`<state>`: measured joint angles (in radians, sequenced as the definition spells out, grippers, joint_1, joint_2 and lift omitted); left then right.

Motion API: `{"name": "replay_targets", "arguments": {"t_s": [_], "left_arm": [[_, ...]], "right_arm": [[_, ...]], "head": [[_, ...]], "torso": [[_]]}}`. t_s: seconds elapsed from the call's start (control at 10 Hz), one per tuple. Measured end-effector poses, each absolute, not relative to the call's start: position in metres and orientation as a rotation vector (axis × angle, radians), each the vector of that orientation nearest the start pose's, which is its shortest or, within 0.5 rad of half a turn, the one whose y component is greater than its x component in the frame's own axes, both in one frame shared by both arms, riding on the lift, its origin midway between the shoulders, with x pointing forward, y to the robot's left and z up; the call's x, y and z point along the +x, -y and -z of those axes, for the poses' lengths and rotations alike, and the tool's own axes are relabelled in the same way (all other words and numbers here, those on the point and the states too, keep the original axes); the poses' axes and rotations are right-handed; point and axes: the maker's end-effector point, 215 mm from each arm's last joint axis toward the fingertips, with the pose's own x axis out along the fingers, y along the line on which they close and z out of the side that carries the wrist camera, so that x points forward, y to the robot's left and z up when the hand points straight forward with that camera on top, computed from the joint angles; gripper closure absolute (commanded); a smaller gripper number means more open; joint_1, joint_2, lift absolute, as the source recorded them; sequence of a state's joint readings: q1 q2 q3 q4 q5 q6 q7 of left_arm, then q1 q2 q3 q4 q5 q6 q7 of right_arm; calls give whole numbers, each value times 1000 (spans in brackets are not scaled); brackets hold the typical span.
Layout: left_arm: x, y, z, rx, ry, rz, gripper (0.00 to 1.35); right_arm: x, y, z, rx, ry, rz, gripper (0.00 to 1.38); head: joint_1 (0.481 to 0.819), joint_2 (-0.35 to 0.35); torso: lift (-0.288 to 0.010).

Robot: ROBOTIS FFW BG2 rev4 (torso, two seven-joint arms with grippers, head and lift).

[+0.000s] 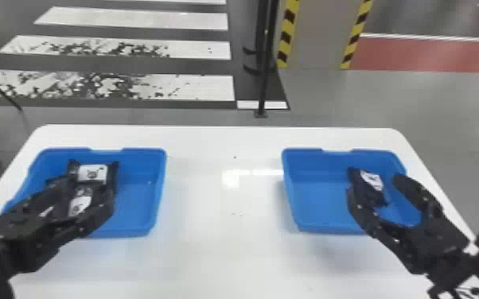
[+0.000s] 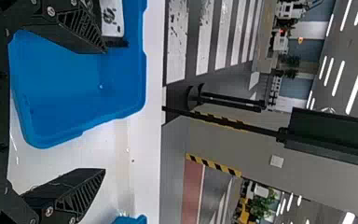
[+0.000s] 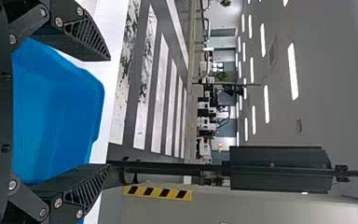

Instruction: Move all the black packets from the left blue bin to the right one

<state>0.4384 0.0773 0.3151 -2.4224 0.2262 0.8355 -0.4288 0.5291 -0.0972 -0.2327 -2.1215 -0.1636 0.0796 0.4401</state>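
On the white bench there are two blue bins, which stand well apart from each other. In the left blue bin lie several black packets with white labels. They are gathered around the middle of this bin, one nearer to its far wall and another closer to the robot.

The left gripper is above these packets, with its two flat fingers spread wide. In the left wrist view, the left gripper has nothing grasped, and one labelled packet is visible near one of its fingers.

In the right blue bin lies one black packet with a white label, placed slantwise. The right gripper is over this bin, also released, with the fingers wide apart. In the head view one fingertip overlaps the edge of this packet, but I cannot tell if they touch.

Behind the bench, the floor has white crossing stripes and a red strip. A black pole stands there, near a grey column with yellow and black edges
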Motion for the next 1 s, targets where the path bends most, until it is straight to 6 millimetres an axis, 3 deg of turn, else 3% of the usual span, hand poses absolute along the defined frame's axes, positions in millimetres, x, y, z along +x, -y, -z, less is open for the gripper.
{"name": "replay_targets", "arguments": {"t_s": [0.2,0.4,1.0], "left_arm": [[437,-291,333,-96,-397,208,140],[457,-311,341,-75,-418,162,139],[552,-340,375,-65,-545,92,137]], "right_arm": [[389,219,304,4,-28,-360,223],[366,196,299,37,-39,-400,225],[364,186,310,107,-54,-417,225]], "head": [[695,85],[695,156],[695,185]], "torso": [[-140],[-140],[-140]]}}
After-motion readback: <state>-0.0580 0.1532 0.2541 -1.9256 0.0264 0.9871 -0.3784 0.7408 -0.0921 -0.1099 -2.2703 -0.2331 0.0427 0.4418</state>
